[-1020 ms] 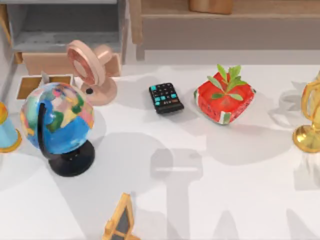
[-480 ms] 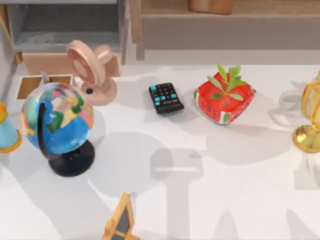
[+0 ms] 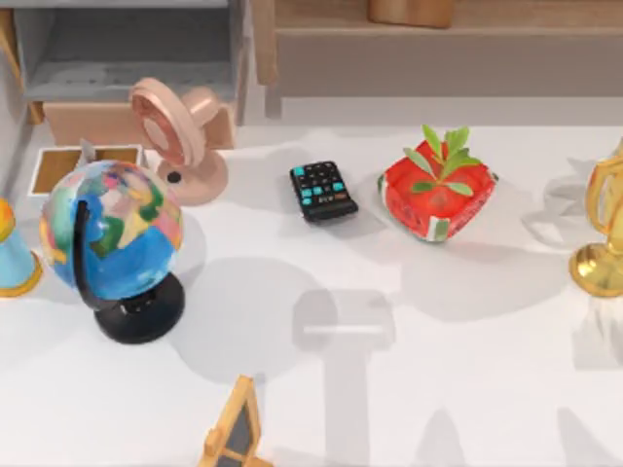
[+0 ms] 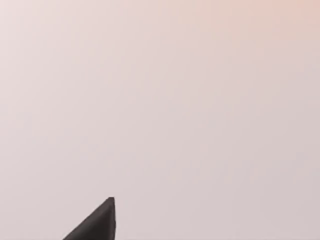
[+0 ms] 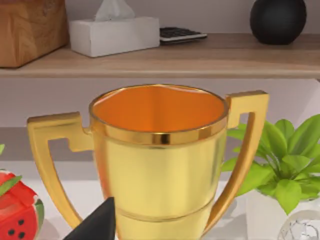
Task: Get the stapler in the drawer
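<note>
The drawer (image 3: 47, 166), a shallow white-walled box with a tan inside, lies at the table's far left behind the globe (image 3: 112, 232). A slim pale-grey piece (image 3: 87, 150) sticks up at its far wall. It looks like the stapler, and the globe hides the rest of it. In the left wrist view a dark tip of my left gripper (image 4: 100, 224) shows against a blank pale surface. In the right wrist view a dark tip of my right gripper (image 5: 100, 224) hangs just before the gold trophy (image 5: 160, 160).
A pink fan (image 3: 180, 136), a black remote (image 3: 322, 191) and a red watermelon planter (image 3: 436, 195) stand across the middle. The trophy (image 3: 604, 233) is at the right edge, a small easel (image 3: 234, 433) at the near edge. A grey shelf unit (image 3: 127, 49) stands behind the drawer.
The objects hold still. Arm shadows on the left and near parts of the table have shifted and shrunk.
</note>
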You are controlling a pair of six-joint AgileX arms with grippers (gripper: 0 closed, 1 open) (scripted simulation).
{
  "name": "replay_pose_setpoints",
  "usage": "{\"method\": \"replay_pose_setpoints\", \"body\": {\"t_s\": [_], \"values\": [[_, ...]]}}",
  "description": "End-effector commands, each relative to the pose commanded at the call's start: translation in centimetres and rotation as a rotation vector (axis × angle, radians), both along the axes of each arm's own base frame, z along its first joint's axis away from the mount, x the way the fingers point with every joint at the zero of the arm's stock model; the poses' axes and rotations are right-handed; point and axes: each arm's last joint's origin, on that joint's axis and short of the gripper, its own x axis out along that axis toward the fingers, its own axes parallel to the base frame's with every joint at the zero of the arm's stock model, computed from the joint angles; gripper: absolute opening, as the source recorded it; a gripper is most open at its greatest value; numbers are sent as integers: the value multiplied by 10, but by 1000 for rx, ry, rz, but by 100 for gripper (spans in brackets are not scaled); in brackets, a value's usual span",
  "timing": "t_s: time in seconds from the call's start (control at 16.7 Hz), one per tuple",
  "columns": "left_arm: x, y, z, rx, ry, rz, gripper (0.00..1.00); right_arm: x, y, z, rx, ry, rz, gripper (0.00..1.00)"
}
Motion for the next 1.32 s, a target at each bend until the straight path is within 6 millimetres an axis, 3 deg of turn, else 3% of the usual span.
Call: {"method": "replay_pose_setpoints", "body": {"t_s": [0.18, 0.42, 0.66, 0.84, 1.32], "values": [[-42, -1, -28, 239, -41, -5, 100, 0, 0, 0, 0, 0, 0, 100], [-70, -39, -69, 504, -54, -101, 100, 0, 0, 0, 0, 0, 0, 100], [-75, -93, -98, 683, -80, -267, 100, 0, 0, 0, 0, 0, 0, 100], [-76, -121, -110, 754, -102, -362, 100, 0, 0, 0, 0, 0, 0, 100], [-72, -126, -112, 767, -107, -382, 100, 0, 0, 0, 0, 0, 0, 100]]}}
